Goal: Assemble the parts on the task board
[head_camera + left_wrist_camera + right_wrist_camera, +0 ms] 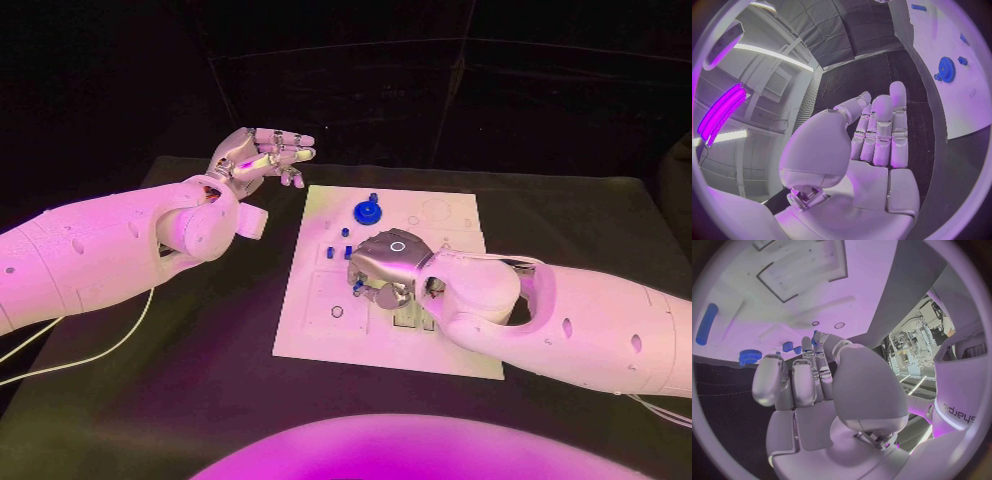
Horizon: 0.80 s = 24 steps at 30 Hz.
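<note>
Right silver hand [387, 268] low over white rectangular task board [325, 330], fingers curled, grasp unclear; left silver hand [264, 153] raised, empty, fingers apart; risk: knocking small blue pegs [346, 251] beside fingers.

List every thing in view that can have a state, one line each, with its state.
Left robot hand: raised off the table beside the board, holding nothing, fingers loosely apart.
Right robot hand: low over the middle of the task board, fingers curled down; whether it holds a part cannot be told.
Task board: lying flat on the table.
Blue gear: lying flat on the board.
Small blue pegs: standing on the board beside the right robot hand.
</note>
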### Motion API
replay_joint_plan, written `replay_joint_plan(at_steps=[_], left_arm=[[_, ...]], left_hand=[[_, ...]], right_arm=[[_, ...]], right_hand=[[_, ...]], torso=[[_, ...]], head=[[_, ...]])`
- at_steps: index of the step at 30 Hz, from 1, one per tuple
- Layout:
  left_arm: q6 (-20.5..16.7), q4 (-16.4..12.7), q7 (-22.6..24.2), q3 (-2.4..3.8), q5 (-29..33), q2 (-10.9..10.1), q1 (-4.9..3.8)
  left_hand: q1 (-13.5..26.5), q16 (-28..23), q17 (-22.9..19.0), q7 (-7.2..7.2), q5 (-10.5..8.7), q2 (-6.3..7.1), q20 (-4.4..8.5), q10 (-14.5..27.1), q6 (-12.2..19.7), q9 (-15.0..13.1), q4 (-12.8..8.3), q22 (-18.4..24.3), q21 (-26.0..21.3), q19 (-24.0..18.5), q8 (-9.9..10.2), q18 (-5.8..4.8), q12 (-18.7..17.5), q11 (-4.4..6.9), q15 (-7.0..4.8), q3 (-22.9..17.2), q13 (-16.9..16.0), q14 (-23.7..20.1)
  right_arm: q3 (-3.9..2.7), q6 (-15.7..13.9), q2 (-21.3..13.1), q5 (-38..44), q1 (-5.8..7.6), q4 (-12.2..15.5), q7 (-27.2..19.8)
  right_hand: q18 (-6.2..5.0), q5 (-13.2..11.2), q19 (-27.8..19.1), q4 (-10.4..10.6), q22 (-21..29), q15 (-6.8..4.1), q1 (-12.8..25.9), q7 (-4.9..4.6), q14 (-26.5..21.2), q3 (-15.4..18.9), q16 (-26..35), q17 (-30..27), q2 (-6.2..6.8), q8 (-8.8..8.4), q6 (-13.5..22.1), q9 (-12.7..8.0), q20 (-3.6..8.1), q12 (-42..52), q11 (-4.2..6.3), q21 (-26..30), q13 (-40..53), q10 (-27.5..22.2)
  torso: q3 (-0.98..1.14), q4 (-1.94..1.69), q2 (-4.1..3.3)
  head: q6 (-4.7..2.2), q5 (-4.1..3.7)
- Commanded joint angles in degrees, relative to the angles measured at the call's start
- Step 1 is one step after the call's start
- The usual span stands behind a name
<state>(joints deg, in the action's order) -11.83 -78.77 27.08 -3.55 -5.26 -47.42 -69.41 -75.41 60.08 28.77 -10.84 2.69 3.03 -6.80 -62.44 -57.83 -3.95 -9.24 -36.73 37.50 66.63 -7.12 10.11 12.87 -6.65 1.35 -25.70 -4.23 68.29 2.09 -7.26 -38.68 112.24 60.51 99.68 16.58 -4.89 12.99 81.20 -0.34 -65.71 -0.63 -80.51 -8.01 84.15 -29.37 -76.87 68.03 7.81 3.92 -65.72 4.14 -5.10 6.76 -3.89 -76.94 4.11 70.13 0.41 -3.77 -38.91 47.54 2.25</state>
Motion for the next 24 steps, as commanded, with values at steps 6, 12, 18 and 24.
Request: replay_joint_plan(at_steps=[6,12,18,24], left_arm=[[0.6,-0.12,-0.01,0.05,0.2,-0.04,-0.09],[0.63,-0.12,-0.07,0.05,0.2,-0.07,-0.09],[0.61,-0.13,-0.06,0.05,0.2,-0.08,-0.09],[0.62,-0.13,-0.06,0.05,0.2,-0.08,-0.09]], left_hand=[[-0.39,-0.25,-0.09,-0.26,0.13,-0.02,0.02,0.59,0.42,0.07,0.04,0.06,-0.23,-0.34,-0.13,0.35,0.41,-0.01,0.01,0.34,0.08,-0.4],[-0.38,-0.25,-0.11,-0.27,0.13,-0.02,0.01,0.65,0.47,0.07,0.05,0.07,-0.24,-0.34,-0.12,0.34,0.42,-0.02,0.02,0.37,0.09,-0.42],[-0.38,-0.25,-0.12,-0.29,0.13,-0.02,0.0,0.7,0.52,0.08,0.04,0.08,-0.25,-0.35,-0.11,0.34,0.43,-0.04,0.03,0.4,0.1,-0.43],[-0.38,-0.25,-0.12,-0.29,0.13,-0.02,0.0,0.7,0.52,0.08,0.04,0.08,-0.25,-0.35,-0.11,0.34,0.43,-0.04,0.03,0.4,0.1,-0.43]], right_arm=[[-0.03,3.07,0.38,1.22,0.1,-0.06,0.5],[-0.03,4.41,0.44,1.18,0.1,-0.13,0.9],[-0.02,5.11,0.67,1.19,0.11,-0.33,1.09],[-0.02,5.42,0.96,1.2,0.11,-0.63,0.98]], right_hand=[[0.1,-0.38,0.04,-0.05,0.04,-0.39,1.0,0.1,2.16,0.16,-0.15,-0.08,0.01,0.26,-0.44,0.07,0.28,0.31,0.07,-0.18,0.1,0.54],[0.1,-0.44,0.04,-0.04,0.04,-0.4,1.07,0.11,2.15,0.19,-0.15,-0.09,0.02,0.26,-0.46,0.07,0.29,0.31,0.09,-0.17,0.11,0.56],[0.09,-0.51,0.04,-0.03,0.05,-0.41,1.15,0.13,2.15,0.21,-0.14,-0.12,0.01,0.27,-0.5,0.08,0.3,0.31,0.11,-0.17,0.11,0.57],[0.09,-0.51,0.04,-0.03,0.05,-0.41,1.15,0.13,2.15,0.21,-0.14,-0.12,0.01,0.27,-0.5,0.08,0.3,0.31,0.11,-0.17,0.11,0.57]], torso=[[0.03,0.03,0.01],[0.05,0.02,-0.01],[0.03,0.02,0.01],[0.03,0.07,0.01]], head=[[0.19,0.08],[0.28,0.13],[0.33,0.15],[0.37,0.16]])
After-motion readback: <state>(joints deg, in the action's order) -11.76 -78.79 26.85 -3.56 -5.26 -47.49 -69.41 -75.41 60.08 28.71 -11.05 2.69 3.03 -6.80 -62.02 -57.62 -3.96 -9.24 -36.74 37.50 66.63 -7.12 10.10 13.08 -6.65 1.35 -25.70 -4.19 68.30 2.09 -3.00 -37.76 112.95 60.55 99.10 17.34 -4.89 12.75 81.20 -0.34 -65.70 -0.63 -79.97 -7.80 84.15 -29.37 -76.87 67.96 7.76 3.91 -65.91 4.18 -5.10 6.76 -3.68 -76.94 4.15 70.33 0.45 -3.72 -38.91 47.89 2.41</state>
